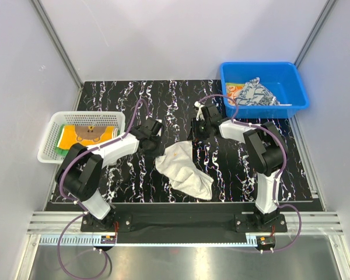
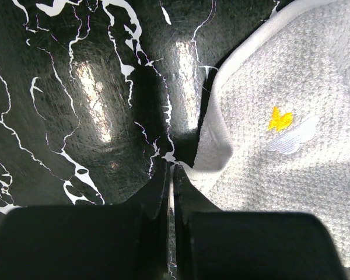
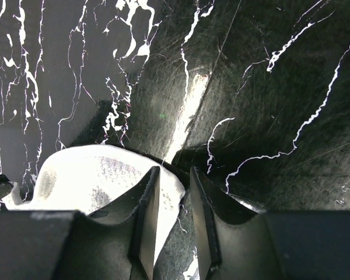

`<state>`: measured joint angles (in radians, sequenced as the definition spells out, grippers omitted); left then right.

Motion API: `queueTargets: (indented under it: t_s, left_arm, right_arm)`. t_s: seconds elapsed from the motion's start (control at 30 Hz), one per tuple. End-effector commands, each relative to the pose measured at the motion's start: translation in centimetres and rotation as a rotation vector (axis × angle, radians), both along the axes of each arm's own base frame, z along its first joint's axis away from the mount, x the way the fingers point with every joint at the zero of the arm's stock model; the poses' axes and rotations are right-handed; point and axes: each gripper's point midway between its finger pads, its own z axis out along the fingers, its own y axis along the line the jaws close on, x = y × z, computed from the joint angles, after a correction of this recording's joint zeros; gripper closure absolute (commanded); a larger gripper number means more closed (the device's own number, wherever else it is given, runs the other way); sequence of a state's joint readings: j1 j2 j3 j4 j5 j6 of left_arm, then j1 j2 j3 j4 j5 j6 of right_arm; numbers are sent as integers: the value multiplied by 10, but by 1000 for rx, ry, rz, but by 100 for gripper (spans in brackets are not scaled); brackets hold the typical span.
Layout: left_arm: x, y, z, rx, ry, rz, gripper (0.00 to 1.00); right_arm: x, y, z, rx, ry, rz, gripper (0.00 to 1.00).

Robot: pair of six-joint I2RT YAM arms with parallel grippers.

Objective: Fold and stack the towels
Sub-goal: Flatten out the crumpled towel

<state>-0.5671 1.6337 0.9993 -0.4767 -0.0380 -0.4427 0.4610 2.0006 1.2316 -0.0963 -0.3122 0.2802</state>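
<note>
From above we cannot see the fingertips. The wrist views show the left gripper (image 2: 171,170) pressed together on a corner of the white towel (image 2: 291,76), and the right gripper (image 3: 174,175) narrowly parted astride its edge.

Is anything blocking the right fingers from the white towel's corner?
Nothing visible. The right gripper sits directly at the edge of the white towel on the table; the cloth's edge lies between its fingers.

The black, white-veined counter (image 1: 181,99) carries a crumpled white towel (image 1: 184,169) at centre, a white basket (image 1: 49,146) at left and a blue bin (image 1: 298,86) at upper right.
</note>
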Motion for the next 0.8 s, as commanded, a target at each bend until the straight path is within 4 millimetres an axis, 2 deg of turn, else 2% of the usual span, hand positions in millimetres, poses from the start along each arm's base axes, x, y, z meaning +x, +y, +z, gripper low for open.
queueTargets:
  t_s: [0.0, 0.27, 0.6, 0.77]
  left_arm:
    - [13, -8, 17, -44, -60, 2, 100]
    - [14, -9, 17, -50, -54, 1, 100]
    - [15, -9, 20, -46, -58, 0, 100]
    - [14, -8, 20, -40, -55, 3, 100]
  right_arm:
    - [-16, -2, -23, -64, 44, 39, 67]
    - [-33, -3, -31, -59, 85, 52, 67]
    - [-49, -8, -30, -52, 109, 60, 64]
    - [-54, -8, -35, -42, 121, 55, 67]
